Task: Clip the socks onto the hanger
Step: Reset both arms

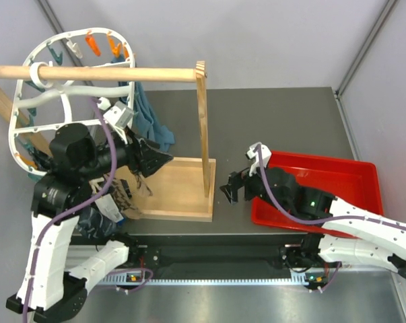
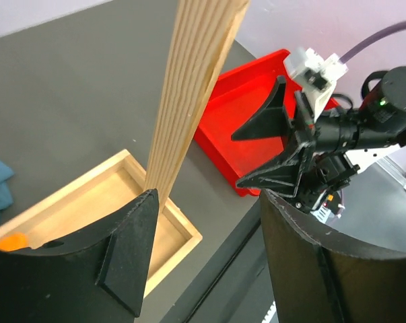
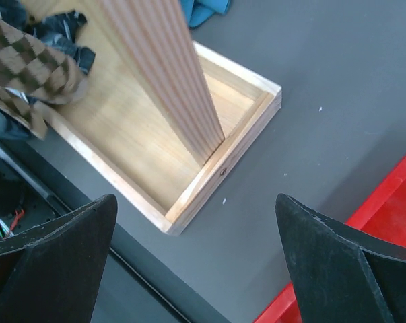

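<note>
Checked sock (image 3: 27, 74): lies slantwise at the near-left corner of the wooden base tray (image 1: 182, 185), back toward the arm bases from the left hand (image 2: 208, 202), which is nearer than the right hand (image 3: 196, 202). Both hands are spread and hold nothing. Hanger (image 1: 14, 131): hung on the rod (image 1: 108, 73), far left. Red tray (image 1: 344, 178): nothing visible in its bare part.

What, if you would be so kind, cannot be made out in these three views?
- The hanger: top view, the left arm covers its lower part.
- The socks: right wrist view, the one in sight is cut by the left edge; their number is unclear.
- Red tray: top view, the right arm covers its near side.
- Orange bit: left wrist view, partly behind the left gripper; unidentifiable.
</note>
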